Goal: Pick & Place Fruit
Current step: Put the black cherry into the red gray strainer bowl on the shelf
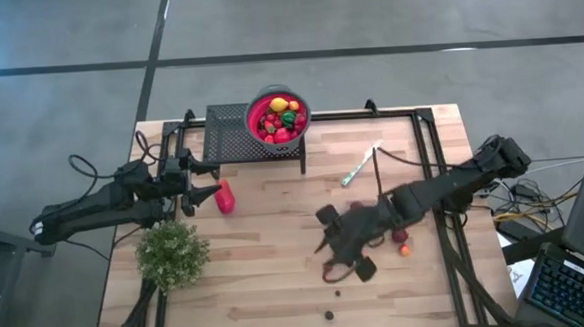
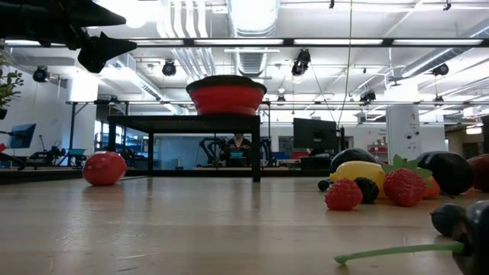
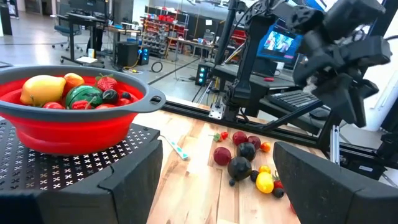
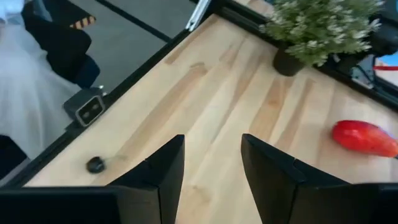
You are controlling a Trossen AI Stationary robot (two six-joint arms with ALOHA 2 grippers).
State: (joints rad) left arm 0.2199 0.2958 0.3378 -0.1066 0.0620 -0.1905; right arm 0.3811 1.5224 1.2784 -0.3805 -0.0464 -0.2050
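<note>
Right gripper [image 1: 342,256] hangs over the table's near-right part, fingers apart with nothing between them — loose fruit [image 1: 403,246] lies just beside it. Left gripper [image 1: 205,183] waits wide open, empty, near the larger red piece [image 1: 224,196] — more fruit fills the red bowl [image 1: 278,117].

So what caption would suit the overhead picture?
Two arms at a wooden table: red bowl of toy fruit on a rack, right fingers beside loose fruit.

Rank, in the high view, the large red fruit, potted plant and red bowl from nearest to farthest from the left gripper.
From the left gripper:
1. Large red fruit, just beside the fingertips.
2. Potted plant, at the table's near-left.
3. Red bowl, on the black rack at the far edge.
</note>
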